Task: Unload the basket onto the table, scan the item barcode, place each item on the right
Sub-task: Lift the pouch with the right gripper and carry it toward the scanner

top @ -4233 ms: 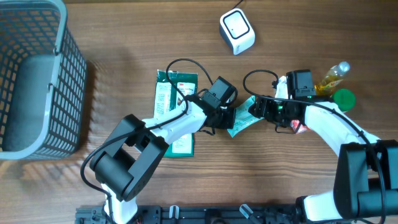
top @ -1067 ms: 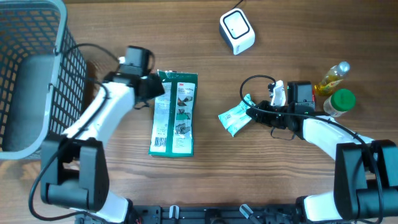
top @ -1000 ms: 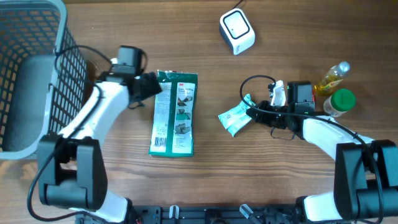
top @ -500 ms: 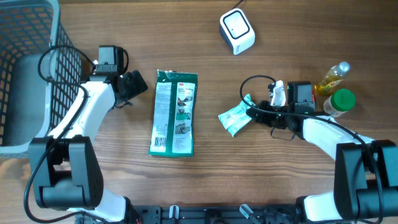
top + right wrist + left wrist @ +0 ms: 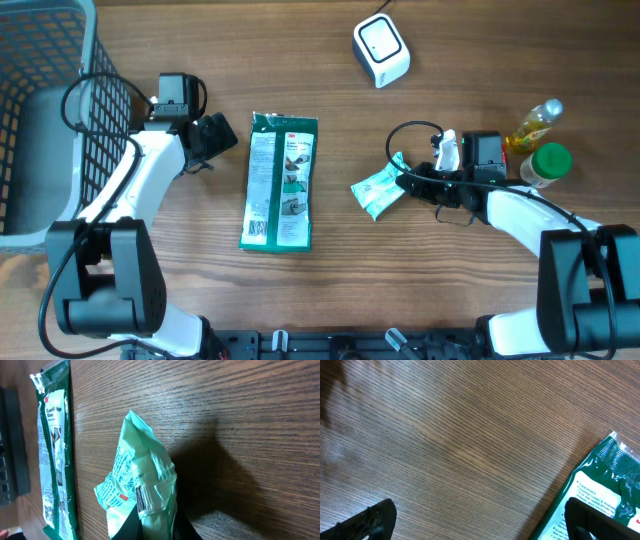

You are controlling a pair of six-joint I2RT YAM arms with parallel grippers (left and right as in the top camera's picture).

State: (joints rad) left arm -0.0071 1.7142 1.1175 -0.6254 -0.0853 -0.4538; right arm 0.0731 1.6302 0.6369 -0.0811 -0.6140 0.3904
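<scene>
Right jaws clamp the mint-green sachet at centre right of the overhead view; left jaws stand wide apart, empty, at mid left. Best to lift the sachet toward the white scanner at top centre, turning its barcode flat toward it.

A brown wood-grain table fills the view, evenly lit with soft shadows.
</scene>
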